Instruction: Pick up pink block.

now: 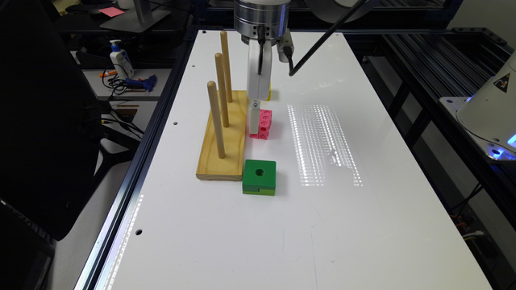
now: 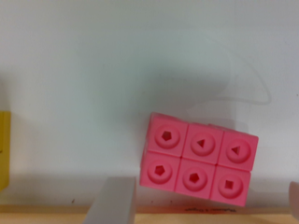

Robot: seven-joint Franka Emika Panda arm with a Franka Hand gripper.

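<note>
A white table [image 1: 342, 225] carries a wooden base [image 1: 225, 141] with three upright pegs, and the Panda arm's gripper [image 1: 254, 129] hangs low over the surface beside it. A green block [image 1: 259, 177] with a round hole lies just off the base's near corner. The pink block [image 1: 264, 124], two rows of three snap-together cubes in the wrist view [image 2: 198, 158], rests flat on the table just beside the base's edge, between the gripper's spread fingers [image 2: 112, 200], which stand apart on either side of it. A yellow block [image 2: 3, 149] sits further off
</note>
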